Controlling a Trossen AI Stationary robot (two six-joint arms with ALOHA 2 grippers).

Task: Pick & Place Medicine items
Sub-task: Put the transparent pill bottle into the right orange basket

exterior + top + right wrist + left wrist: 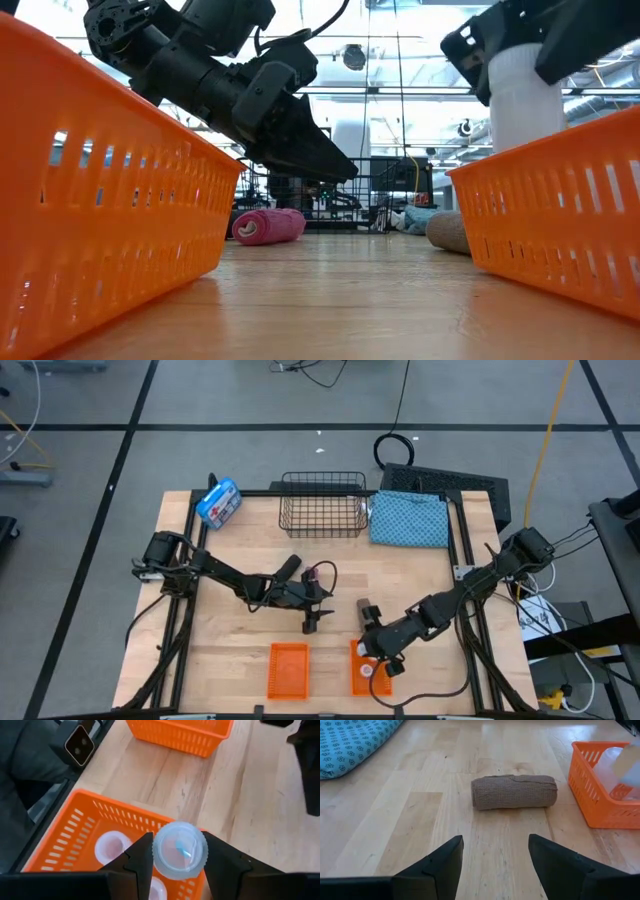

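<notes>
My right gripper (377, 657) is shut on a small white round bottle (180, 851) over the right orange basket (65, 837), where two more white bottles (112, 847) stand. My left gripper (495, 852) is open and low over the table, pointing at a brown roll (514, 791) that lies on its side a little beyond the fingertips. A pink roll (268, 225) lies on the table farther back. The black piece lies beside my left arm. My right gripper pinches the white bottle by its round sides (156, 854), one finger on each side, near its top. The fingers slant down from the table's right. The bottle (525, 95) hangs upright below them, its lower end behind the basket's rim (545, 170) in the low view.
A second orange basket (288, 668) stands left of the first at the near edge. At the back are a black wire basket (322, 502), a blue patterned cloth (410, 518) and a blue-and-white package (218, 502). Bare wood lies between the arms.
</notes>
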